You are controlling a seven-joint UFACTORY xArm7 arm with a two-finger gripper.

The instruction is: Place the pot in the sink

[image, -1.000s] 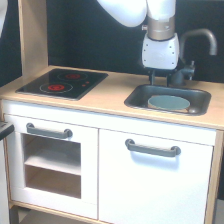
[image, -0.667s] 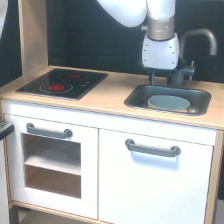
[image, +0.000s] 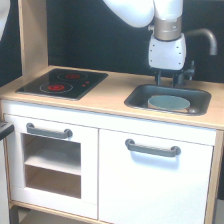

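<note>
Pot (image: 169, 103): round and shallow, blue-grey, with a thin tan band along its near rim; it sits inside the sink, toward the basin's side on the exterior view's right, nothing gripping it.
Sink (image: 136, 98): a dark grey rectangular basin with rounded corners and a smooth metal look, let into the pale wooden counter; it is wider than the pot and serves as the landmark for the rest.
Claw (image: 168, 78): two dark fingers hang straight down above the sink's back edge, behind and above the pot; they stand apart, with a clear gap between them, and touch nothing.
Arm (image: 167, 30): glossy white rounded shell with a grey metal ring above a boxy white wrist, rising directly above the sink.
Tap (image: 206, 37): a dark curved spout, arching behind the sink on the exterior view's right of the arm.
Stovetop (image: 64, 83): flat black glossy panel with two red rings, well apart from the sink toward the exterior view's left, on the same counter.
Counter (image: 105, 97): light wood, smooth, matte, surrounding the sink.
Cupboard door (image: 150, 180): flat white front below the sink, with a grey rounded bar handle (image: 152, 148).
Oven door (image: 50, 160): white, below the stovetop, with a window opening and a similar grey handle.
</note>
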